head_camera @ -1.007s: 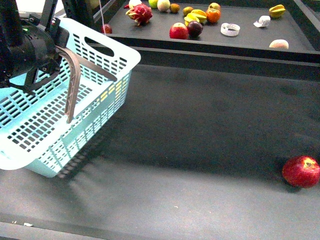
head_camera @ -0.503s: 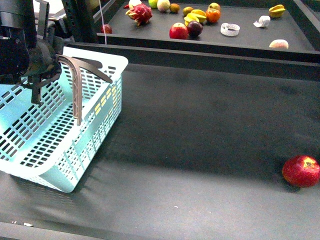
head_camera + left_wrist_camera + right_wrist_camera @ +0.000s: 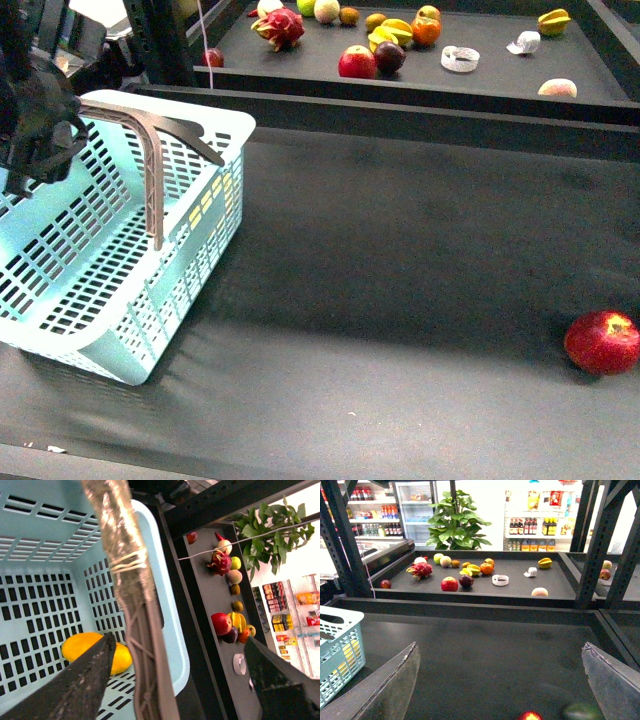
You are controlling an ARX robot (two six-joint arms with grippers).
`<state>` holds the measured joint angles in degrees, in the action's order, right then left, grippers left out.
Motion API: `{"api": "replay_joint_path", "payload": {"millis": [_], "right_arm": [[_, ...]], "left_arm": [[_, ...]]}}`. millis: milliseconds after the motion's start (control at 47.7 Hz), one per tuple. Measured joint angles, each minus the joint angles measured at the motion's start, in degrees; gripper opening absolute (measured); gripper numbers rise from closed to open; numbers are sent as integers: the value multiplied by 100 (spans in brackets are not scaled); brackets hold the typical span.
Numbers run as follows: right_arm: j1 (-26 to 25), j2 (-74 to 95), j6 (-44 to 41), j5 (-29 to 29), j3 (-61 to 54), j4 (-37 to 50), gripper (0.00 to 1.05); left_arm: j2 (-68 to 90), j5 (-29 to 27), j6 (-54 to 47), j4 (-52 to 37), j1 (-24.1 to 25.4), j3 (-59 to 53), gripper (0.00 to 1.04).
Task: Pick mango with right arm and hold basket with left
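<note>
The turquoise basket [image 3: 150,290] stands on the dark table at the left, both grey-brown handles [image 3: 150,170] raised. My left arm [image 3: 35,110] hovers over its far left rim. In the left wrist view my left gripper [image 3: 180,680] is open, with a handle [image 3: 135,615] running between its fingers, close to one finger [image 3: 85,680]. The mango [image 3: 95,652], yellow-orange, lies on the basket floor [image 3: 35,605]; it is hidden in the front view. My right gripper [image 3: 500,685] is open and empty above the table, out of the front view.
A red apple [image 3: 602,342] lies at the table's right front and shows in the right wrist view [image 3: 530,715], next to a blurred green thing [image 3: 582,711]. A raised back shelf [image 3: 500,75] holds several fruits. The basket's corner [image 3: 337,650] shows in the right wrist view.
The basket was tilted up a second ago and has come down flat on the table. My left arm has moved left.
</note>
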<state>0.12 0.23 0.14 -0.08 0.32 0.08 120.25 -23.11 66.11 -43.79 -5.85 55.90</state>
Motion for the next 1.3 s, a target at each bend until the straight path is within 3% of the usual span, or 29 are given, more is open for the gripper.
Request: {"api": "replay_joint_path", "payload": {"millis": [105,315,629,1091,1300], "right_arm": [[0,0,0,0,0,0,96],[0,0,0,-2,0,0,96],[0,0,0,0,0,0,96],[0,0,0,0,0,0,96],[0,0,0,0,0,0,96]], "left_arm": [[-549,203,-562,-275,177,-555,98],[-1611,361,-1255,-726,761,-1832,97],[-3403,669,-1510,-879,1775,-3493,97],[-6105,1512,-1867,680,3840,-4811,97],[-6168,1539,-1978,728,3941,-4833,97]]}}
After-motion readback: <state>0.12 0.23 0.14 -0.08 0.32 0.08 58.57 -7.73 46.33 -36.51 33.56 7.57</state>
